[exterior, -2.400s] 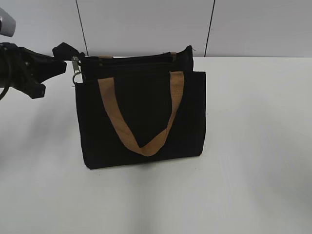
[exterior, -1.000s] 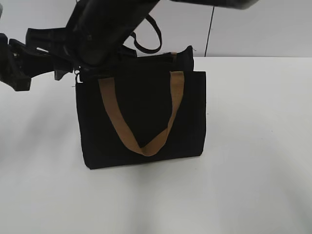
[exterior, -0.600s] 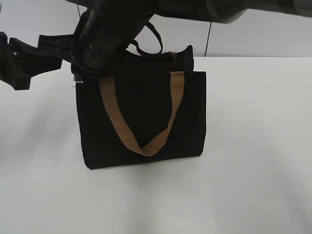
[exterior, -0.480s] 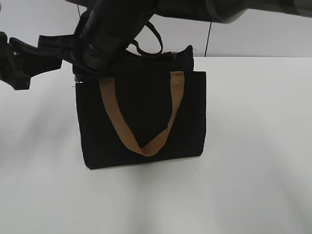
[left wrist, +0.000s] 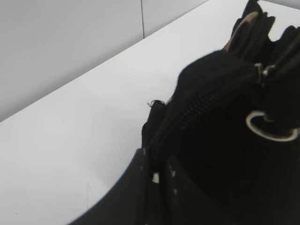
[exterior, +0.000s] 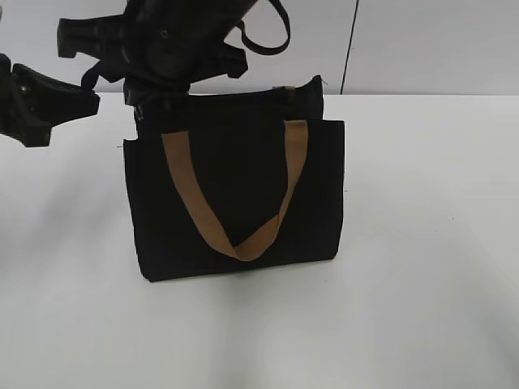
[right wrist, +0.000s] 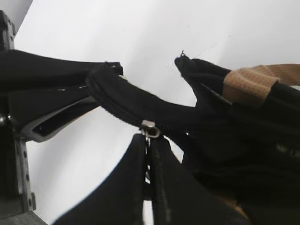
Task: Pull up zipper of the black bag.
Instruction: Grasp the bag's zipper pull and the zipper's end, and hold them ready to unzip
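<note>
Even bright light; soft shadows on table (exterior: 422, 243); wrist views blurred close up.

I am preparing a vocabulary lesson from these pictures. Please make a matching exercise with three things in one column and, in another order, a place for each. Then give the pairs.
Things:
1. tan webbing strap handle
2. small grey metal zipper pull
3. silver metal ring

Places:
A. pinched in the shut right claw
B. at the end of the black fabric bag, seen by the left wrist camera
C. looped down the bag's front

Pairs: 1-C, 2-A, 3-B
</note>
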Available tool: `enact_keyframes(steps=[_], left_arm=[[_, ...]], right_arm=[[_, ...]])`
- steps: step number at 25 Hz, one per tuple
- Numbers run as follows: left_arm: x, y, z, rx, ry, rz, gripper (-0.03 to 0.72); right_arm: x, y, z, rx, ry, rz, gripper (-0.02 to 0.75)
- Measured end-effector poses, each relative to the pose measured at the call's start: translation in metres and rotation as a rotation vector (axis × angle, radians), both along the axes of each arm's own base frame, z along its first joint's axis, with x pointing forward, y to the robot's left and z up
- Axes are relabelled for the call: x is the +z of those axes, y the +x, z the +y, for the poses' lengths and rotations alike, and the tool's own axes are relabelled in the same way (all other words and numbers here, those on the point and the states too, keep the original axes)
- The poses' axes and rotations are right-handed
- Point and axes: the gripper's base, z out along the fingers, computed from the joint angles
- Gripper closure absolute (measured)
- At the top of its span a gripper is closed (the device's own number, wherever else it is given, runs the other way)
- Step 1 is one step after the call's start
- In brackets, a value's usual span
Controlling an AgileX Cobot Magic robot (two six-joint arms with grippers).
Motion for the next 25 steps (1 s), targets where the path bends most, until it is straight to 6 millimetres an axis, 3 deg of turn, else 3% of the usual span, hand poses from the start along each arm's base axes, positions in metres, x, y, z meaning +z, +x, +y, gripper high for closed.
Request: enact_keyframes(steps=[6, 15, 25], left_arm=[[0.002, -0.005, 0.001, 0.011, 0.003, 0.052, 0.664], [0.014, -0.018, 0.004, 0.009, 0.040, 0.095, 0.664], [0.027, -0.025, 0.010, 0.097, -0.059, 0.159, 0.664]], right_arm=[[0.008, 0.001, -0.016, 0.071, -0.028, 0.041, 0.752], [0.005, 0.024, -0.055, 0.145, -0.055, 0.143, 0.752], [0.006, 0.042, -0.080, 0.148, -0.052, 0.138, 0.752]])
